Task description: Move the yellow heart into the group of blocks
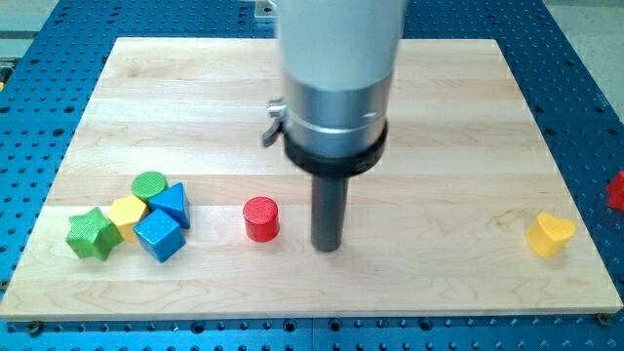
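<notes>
The yellow heart [550, 234] lies alone near the board's right edge, low in the view. The group of blocks sits at the lower left: a green star [91, 232], a yellow block [127, 214], a green cylinder [149, 184], a blue triangular block [172, 204] and a blue cube [159, 236], packed together. A red cylinder [260, 218] stands apart, to the right of the group. My tip [328, 246] rests on the board just right of the red cylinder, far left of the yellow heart.
The wooden board [312, 88] lies on a blue perforated table. A red object [616, 190] shows partly at the view's right edge, off the board. The arm's wide grey body hides the upper middle of the board.
</notes>
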Robot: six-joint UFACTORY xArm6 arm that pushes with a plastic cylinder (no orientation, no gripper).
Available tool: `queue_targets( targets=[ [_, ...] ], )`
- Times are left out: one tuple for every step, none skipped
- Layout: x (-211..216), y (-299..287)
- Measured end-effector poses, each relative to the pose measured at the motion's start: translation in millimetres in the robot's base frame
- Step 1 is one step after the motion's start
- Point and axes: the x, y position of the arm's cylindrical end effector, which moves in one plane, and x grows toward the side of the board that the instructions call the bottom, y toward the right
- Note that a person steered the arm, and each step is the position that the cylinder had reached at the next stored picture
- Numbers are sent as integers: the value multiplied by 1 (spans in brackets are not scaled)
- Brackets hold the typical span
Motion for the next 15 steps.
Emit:
queue_targets(
  targets=[
    [-14, -66],
    [-14, -71],
    [-48, 53],
    [-68, 202],
    [-59, 322],
    [-38, 323],
    [15, 316],
    [12, 248],
    [-33, 128],
    [-44, 122],
    [-36, 222],
    [-16, 189],
    [-7, 77],
    [-7, 147],
    [59, 146]
  ],
)
